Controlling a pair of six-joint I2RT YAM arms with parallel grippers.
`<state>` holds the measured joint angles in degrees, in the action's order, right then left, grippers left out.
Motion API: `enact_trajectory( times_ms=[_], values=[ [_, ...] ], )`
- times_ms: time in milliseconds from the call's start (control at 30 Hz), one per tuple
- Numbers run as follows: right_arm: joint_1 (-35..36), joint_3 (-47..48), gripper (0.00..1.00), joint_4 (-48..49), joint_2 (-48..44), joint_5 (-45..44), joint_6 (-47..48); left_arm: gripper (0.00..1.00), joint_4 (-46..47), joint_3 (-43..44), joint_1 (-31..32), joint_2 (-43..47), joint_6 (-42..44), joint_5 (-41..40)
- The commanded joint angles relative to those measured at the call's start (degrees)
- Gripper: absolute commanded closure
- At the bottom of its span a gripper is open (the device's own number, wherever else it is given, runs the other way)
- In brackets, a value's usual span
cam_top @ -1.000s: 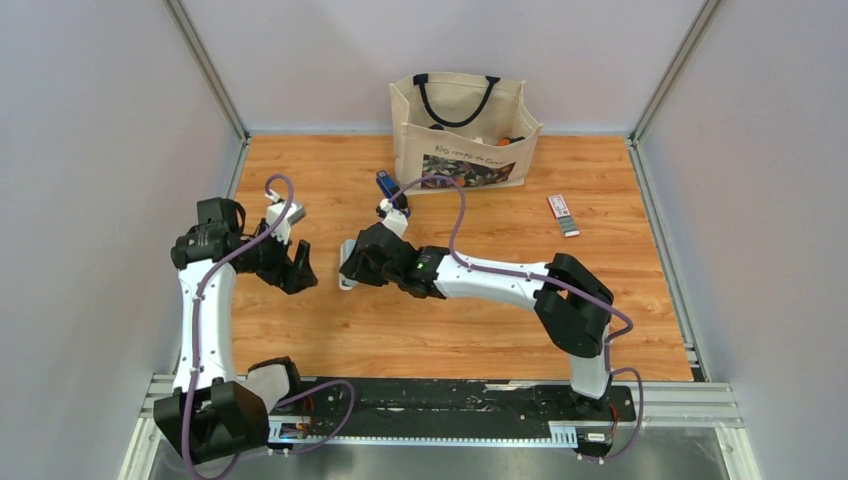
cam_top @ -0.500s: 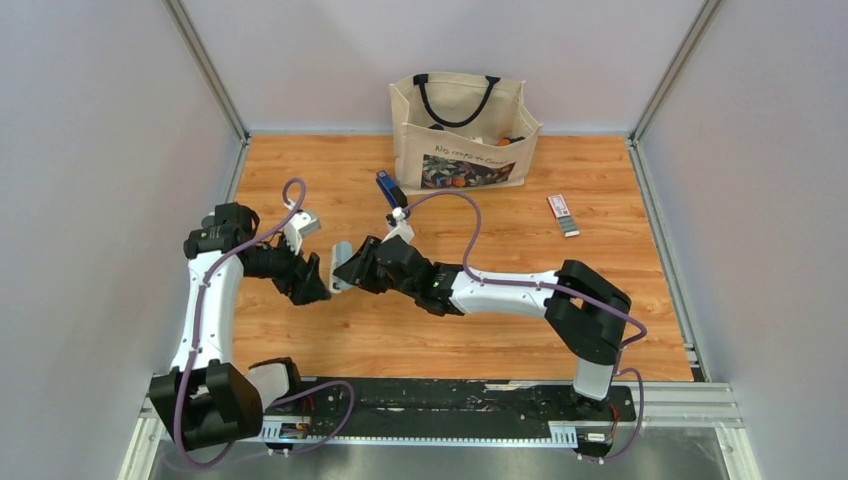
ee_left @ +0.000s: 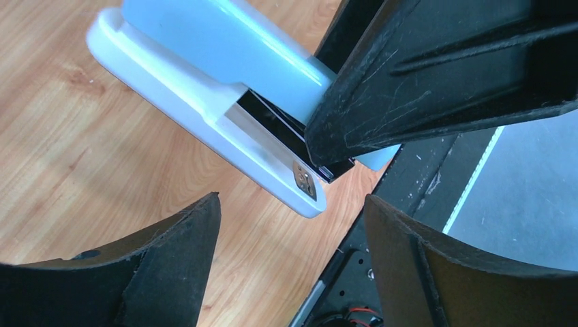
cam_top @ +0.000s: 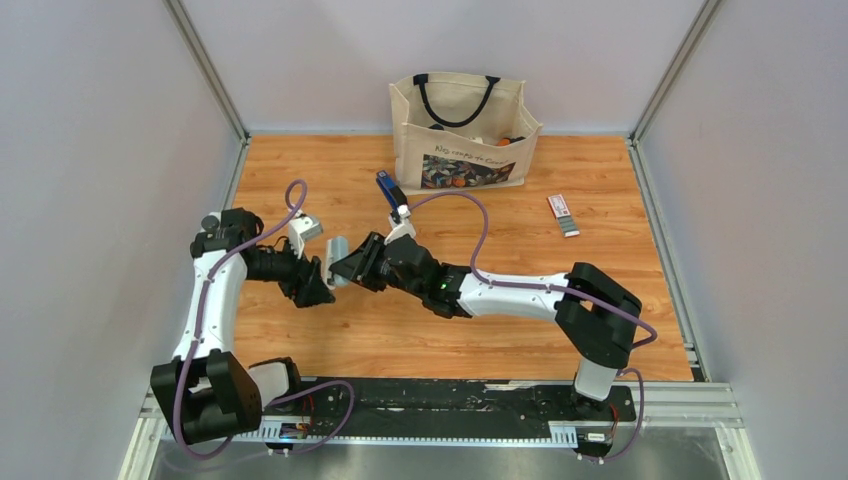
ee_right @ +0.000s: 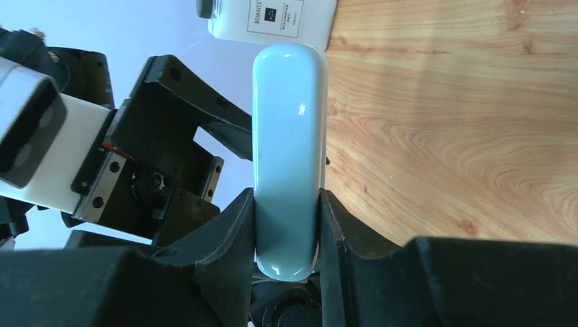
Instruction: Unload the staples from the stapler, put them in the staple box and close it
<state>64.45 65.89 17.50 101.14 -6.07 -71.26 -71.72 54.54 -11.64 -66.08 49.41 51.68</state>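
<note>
– Stapler (cam_top: 335,248) first: where is it?
– Lifted off the worktop (cam_top: 520,250), between the two arms. The right tool (ee_right: 288,228) is clenched on one end of it, a finger on each flank. The rest, pale blue on top and white beneath, sticks out toward the back of the worktop.
– And the left tool (ee_left: 292,199)?
– Released, fingers spread wide. In its own wrist view the gripped end of the stapler shows in the gap between the fingertips and touches neither.
– Staples?
– None in view. A black channel runs between the blue cover and the white base, with a small metal plate at the tip. I cannot tell whether a strip sits inside.
– So what is the step in hand?
– My judgement: bringing the left tool in to open the cover while the right one steadies the body.
– How to do that well?
– Pinch the blue cover alone, on the free length clear of the right fingers. Catching cover and base together would only squeeze it shut. If the right hold pins the cover too, it probably wants shifting lower first.
– Risks?
– The plastic looks glossy, so a shallow pinch may slip. Work over the bare worktop so that loose staples land there, well apart from the tote bag (cam_top: 460,130).
</note>
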Motion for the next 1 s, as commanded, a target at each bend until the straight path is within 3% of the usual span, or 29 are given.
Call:
enact_trajectory(
  times_ms=[0,133,367,700,967],
  values=[
    [0.0,-0.9,0.97,6.0,-2.0,1.6,-2.6,0.19,3.6,-0.6,0.1,2.1,1.3,3.3],
    [0.0,-2.2,0.97,8.6,-1.8,2.5,-4.1,0.37,4.5,-1.2,0.2,2.1,1.7,3.3],
    [0.0,-1.8,0.98,9.0,-1.8,3.6,-3.7,0.45,5.5,-2.2,0.2,2.3,1.7,3.3],
    [-0.4,-4.3,1.00,6.2,-3.1,5.0,-1.3,0.81,8.0,-2.0,0.2,4.0,1.5,-1.4],
    [-0.4,-5.5,1.00,7.0,-3.1,7.2,-0.8,0.84,10.8,-4.2,0.2,6.1,2.1,-4.8]
  ],
)
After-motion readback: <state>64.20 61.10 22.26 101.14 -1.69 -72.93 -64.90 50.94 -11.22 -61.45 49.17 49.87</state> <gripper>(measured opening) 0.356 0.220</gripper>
